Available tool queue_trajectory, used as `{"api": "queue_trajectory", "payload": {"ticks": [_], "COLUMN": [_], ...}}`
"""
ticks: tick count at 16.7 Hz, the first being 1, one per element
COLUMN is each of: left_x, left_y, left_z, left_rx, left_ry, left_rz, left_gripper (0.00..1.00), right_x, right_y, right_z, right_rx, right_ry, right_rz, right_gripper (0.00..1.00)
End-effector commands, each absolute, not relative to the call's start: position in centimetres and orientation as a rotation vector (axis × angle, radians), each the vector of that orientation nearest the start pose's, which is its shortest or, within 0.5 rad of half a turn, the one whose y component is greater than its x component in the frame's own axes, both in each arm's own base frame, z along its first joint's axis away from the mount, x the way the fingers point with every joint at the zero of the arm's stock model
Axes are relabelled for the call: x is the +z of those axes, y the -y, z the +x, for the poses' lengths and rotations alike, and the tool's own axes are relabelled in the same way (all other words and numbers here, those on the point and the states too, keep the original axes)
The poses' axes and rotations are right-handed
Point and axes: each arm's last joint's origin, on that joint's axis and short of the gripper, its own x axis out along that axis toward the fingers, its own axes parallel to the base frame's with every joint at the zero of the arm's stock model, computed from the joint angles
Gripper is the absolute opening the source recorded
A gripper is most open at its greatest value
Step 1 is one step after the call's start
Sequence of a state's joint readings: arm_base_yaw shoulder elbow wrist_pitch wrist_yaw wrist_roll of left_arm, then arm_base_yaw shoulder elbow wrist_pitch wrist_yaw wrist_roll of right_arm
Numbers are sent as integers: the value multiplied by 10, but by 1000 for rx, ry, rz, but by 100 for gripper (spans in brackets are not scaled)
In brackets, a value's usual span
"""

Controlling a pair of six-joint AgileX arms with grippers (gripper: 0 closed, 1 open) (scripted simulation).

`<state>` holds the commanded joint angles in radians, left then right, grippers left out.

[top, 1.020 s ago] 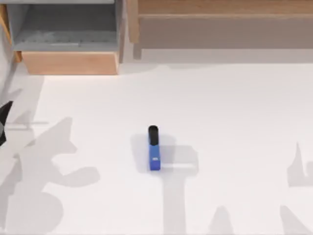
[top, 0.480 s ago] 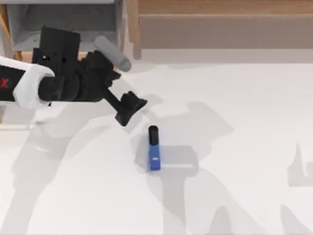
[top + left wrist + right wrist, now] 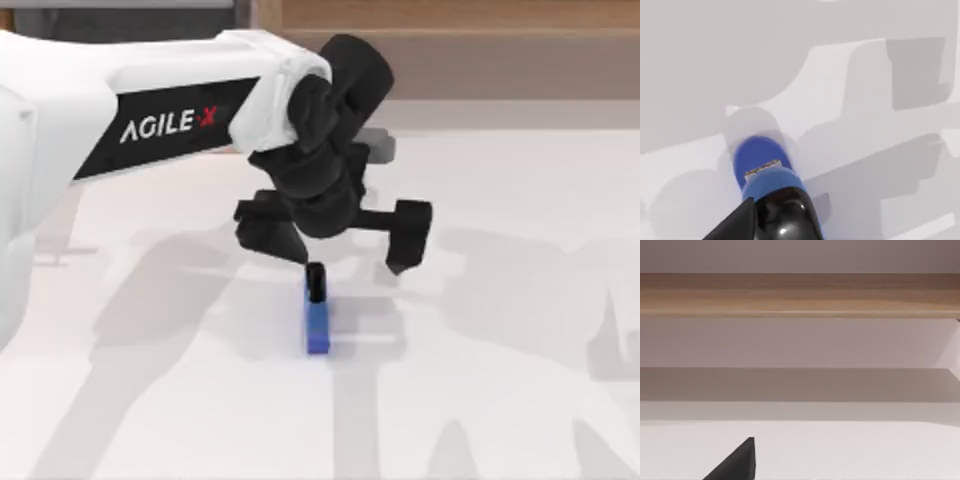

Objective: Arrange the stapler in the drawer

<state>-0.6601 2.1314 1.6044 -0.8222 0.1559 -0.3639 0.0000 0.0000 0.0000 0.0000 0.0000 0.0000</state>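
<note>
Your left claw (image 3: 345,258) hangs over the counter (image 3: 500,300) with its two fingers spread wide apart, one finger (image 3: 270,232) just beside the black end of the stapler (image 3: 317,310) and the other finger (image 3: 408,235) farther out on the opposite side. The stapler lies flat just below the claw, its black rounded end nearest the claw and its blue body running away from it; the wrist view has the stapler (image 3: 765,170) close under the lens.

The claw looks off-centre to me: shift it so the narrow bar sits midway between the fingers, then lower and close across the short width, near the middle of the blue body rather than on the rounded end, which I judge could slip. The drawer is hidden behind the arm, beyond the claw. Your right claw (image 3: 737,462) sits parked facing the wooden shelf unit (image 3: 800,295); I cannot tell how its fingers stand.
</note>
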Motion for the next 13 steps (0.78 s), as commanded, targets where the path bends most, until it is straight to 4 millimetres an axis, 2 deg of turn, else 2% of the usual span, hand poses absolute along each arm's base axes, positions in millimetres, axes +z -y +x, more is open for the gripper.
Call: {"api": "queue_trajectory", "payload": {"ticks": [3, 6, 13], "left_x": [169, 180, 184], "left_y": [274, 270, 268], "left_z": [333, 335, 335], "left_rx": [-169, -1, 39], "left_ry": [-1533, -1565, -1569], "left_rz": [7, -28, -40], "left_gripper": [100, 100, 100], "right_x": [160, 160, 160], "right_y": [1, 1, 1], "right_z": [106, 106, 106], "right_rx": [0, 0, 0], "right_ry": [0, 0, 0], "right_rz": [0, 0, 0], "right_gripper": [100, 100, 100]}}
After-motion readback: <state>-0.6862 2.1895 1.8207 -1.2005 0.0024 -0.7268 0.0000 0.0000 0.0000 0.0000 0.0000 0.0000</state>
